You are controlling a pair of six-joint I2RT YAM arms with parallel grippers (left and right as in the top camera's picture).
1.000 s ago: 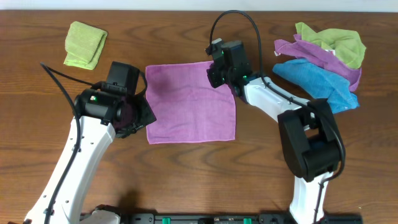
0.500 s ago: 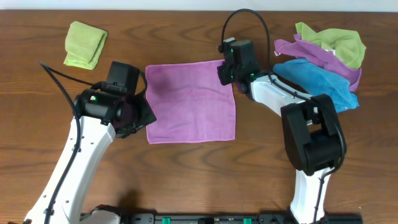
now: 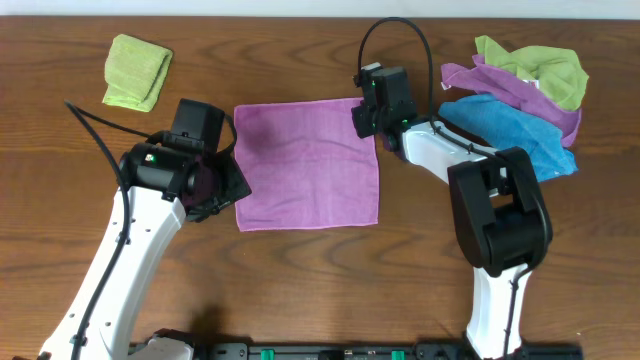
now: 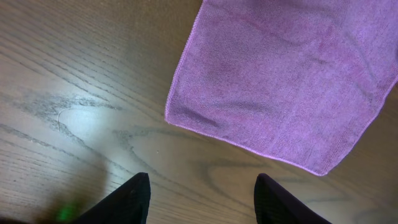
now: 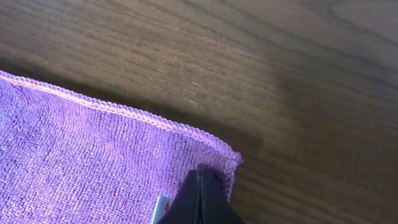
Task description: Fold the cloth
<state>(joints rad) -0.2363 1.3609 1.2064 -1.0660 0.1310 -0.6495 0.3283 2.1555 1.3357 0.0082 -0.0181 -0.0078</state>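
Far left corner of the table [image 3: 300, 285]: lime-green towel [image 3: 137, 72], folded small, well apart from everything else. Next along, toward the left edge: left gripper [image 4: 202, 202] poised over bare wood, jaws moderately apart, nothing between the fingers [image 4: 135, 198]. No contact with fabric, though a hemmed corner of the cloth lies just ahead of the tips. Middle of the table: the cloth [image 3: 307, 165], purple-magenta, spread flat in a single layer and roughly square. Edges a little skewed to the table's edges, surface smooth apart from faint ripples, not yet folded. At the cloth's far right corner: right gripper [image 5: 199, 186], jaws closed tight, tip set on the fabric just inside the hemmed corner. Hem slightly puckered beside the tip. Cannot tell whether any fabric is caught between the closed fingers. Far right corner of the table: loose heap of towels [image 3: 520, 95], crumpled and overlapping. Lime-green toward the far edge, purple beneath and beside it, bright blue on the near side and closest to the cloth. Heap apart from the cloth, bare wood between the two.
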